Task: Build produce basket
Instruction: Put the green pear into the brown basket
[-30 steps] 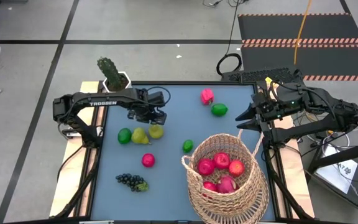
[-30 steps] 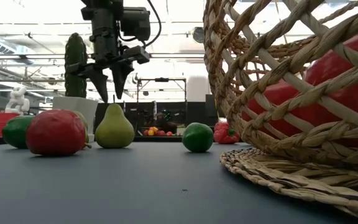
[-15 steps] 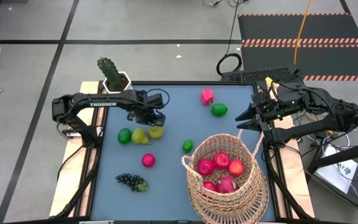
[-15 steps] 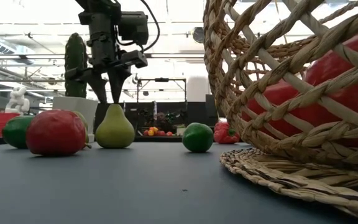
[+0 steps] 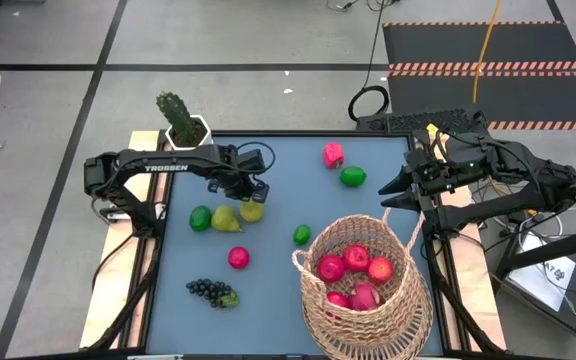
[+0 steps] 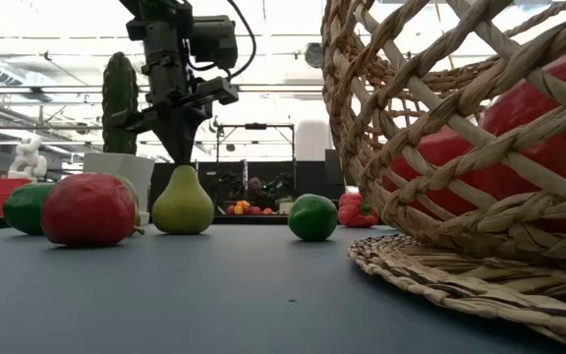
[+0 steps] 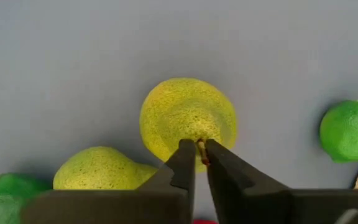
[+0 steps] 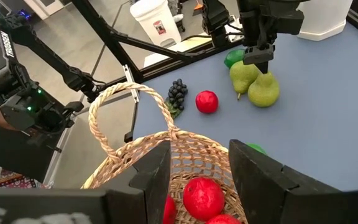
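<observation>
- I see the basket [image 5: 363, 285] at the table's [image 5: 268, 310] near right, apples [image 5: 355, 262] inside.
- Two pears [image 5: 238, 214] lie left of centre, a lime [image 5: 200, 218] just beside them.
- Grapes [image 5: 211, 291] lie at near left.

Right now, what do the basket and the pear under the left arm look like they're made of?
The basket: tan woven wicker or rattan, matte; open weave with gaps and twisted strands shows in the low view. The pear whose stem the left gripper pinches in its jaws: probably moulded plastic or foam, a toy; yellow-green skin, evenly pebbled, dull with no gloss. Which of the two I can't tell by look.
</observation>
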